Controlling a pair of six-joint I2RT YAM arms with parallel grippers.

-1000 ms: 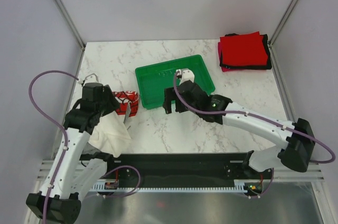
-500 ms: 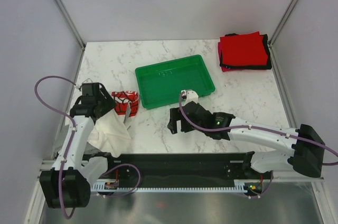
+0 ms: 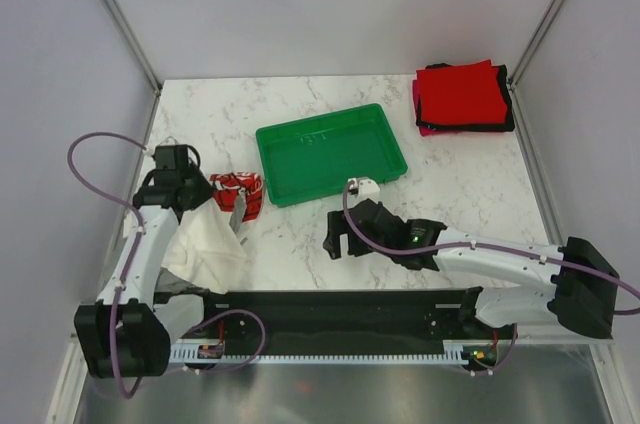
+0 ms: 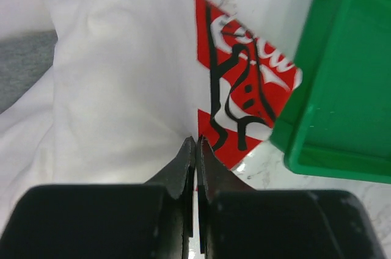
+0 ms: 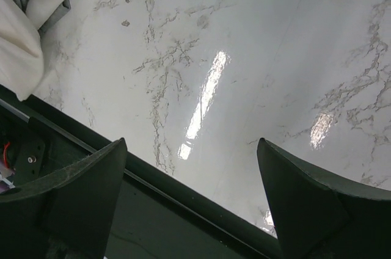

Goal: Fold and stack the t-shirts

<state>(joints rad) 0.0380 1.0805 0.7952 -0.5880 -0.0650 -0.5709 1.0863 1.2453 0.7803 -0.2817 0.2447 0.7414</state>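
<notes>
Top external view shows the white Coca-Cola t-shirt [image 3: 208,239] lying crumpled at the near left part of the marble tabletop [image 3: 240,114]. Its long axis goes on a diagonal, from the red print [image 3: 238,190] at the far right end, just beside the left short wall of the green tray [image 3: 330,152], down to the near left, where the white cloth reaches the near edge of the tabletop. The left arm is bent upward from its base and the wrist turns to the right, so the left pincer [image 3: 240,219] comes to the shirt from the left side. In the left wrist view the left pincer [image 4: 195,143] is clenched, and its tips nip a fold of the shirt exactly where the white cloth meets the print [image 4: 244,97]; a piece of grey cloth [image 4: 24,63] shows at the left edge. The right arm lies low and stretched to the left across the near side, and the right pincer [image 3: 335,236] is near the middle, apart from the shirt. In the right wrist view the right pincer [image 5: 190,146] is released, its fingers wide apart, above bare marble. In the far right corner a red t-shirt [image 3: 460,92] lies on top of a black t-shirt [image 3: 506,116] and a pink t-shirt [image 3: 422,126].
</notes>
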